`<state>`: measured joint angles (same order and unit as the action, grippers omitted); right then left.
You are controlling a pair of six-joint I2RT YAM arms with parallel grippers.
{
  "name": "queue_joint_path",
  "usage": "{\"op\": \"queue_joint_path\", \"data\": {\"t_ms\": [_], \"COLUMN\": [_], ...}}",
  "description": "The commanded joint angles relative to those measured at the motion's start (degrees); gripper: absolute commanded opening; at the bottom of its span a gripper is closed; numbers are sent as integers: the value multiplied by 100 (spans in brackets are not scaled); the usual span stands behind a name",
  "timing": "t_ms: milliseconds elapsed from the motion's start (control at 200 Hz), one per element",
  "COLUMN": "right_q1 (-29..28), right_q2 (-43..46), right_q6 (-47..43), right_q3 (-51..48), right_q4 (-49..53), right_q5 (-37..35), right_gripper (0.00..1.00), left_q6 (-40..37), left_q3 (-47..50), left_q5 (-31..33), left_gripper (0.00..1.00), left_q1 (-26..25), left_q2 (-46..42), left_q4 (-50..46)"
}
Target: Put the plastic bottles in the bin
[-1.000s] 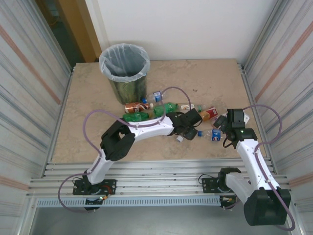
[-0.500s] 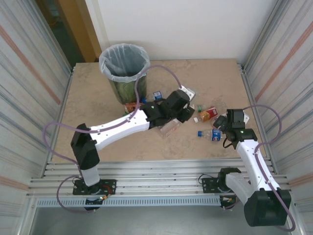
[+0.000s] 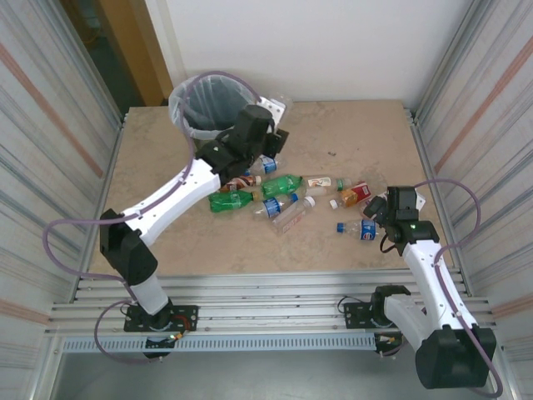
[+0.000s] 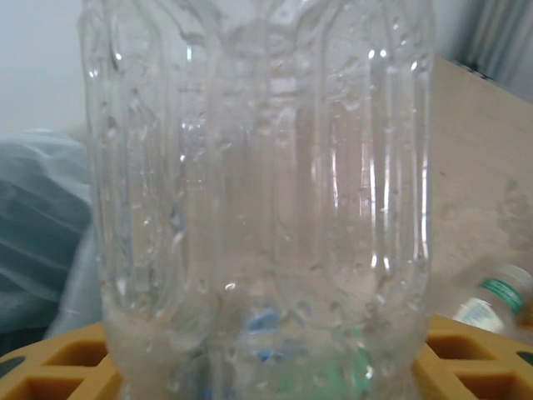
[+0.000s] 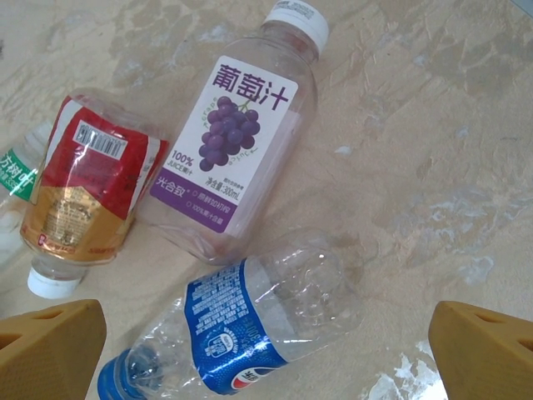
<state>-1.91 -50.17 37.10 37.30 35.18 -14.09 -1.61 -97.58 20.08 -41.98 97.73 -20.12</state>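
One clear bottle sits clamped in the left claw; right claw gapes wide.

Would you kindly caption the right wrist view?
Open right gripper over purple-label bottle, red-label bottle, blue-label bottle, all plastic.

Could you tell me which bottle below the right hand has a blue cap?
The crumpled clear bottle with the blue label; the grape-juice bottle and the red-labelled bottle beside it have white caps.

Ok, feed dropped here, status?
Left gripper shut on clear bottle beside the bin. Right gripper open above blue-label bottle. Other bottles on table. Nothing visibly blocking.
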Motion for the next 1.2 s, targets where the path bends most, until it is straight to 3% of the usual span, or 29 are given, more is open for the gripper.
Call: {"op": "queue_joint_path", "data": {"t_ms": [0, 526, 902, 1197], "right_q1": [-36, -42, -46, -45], "right_q2": [117, 166, 2, 21], "right_q6": [87, 104, 120, 170], "right_q3": [-79, 132, 311, 300], "right_q4": [68, 172, 316, 305], "right_q5": [64, 42, 20, 75], "right_gripper": [98, 98, 98, 98], "left_q6": [-393, -781, -781, -649], "left_q3": [-305, -1020, -1257, -1141], "left_q5": [-130, -1359, -1709, -1796], "left_gripper": [33, 29, 30, 33], "left_q1": [374, 2057, 2579, 2688], "left_q2": [-149, 592, 1254, 1472], "left_q4": [369, 936, 977, 941]}}
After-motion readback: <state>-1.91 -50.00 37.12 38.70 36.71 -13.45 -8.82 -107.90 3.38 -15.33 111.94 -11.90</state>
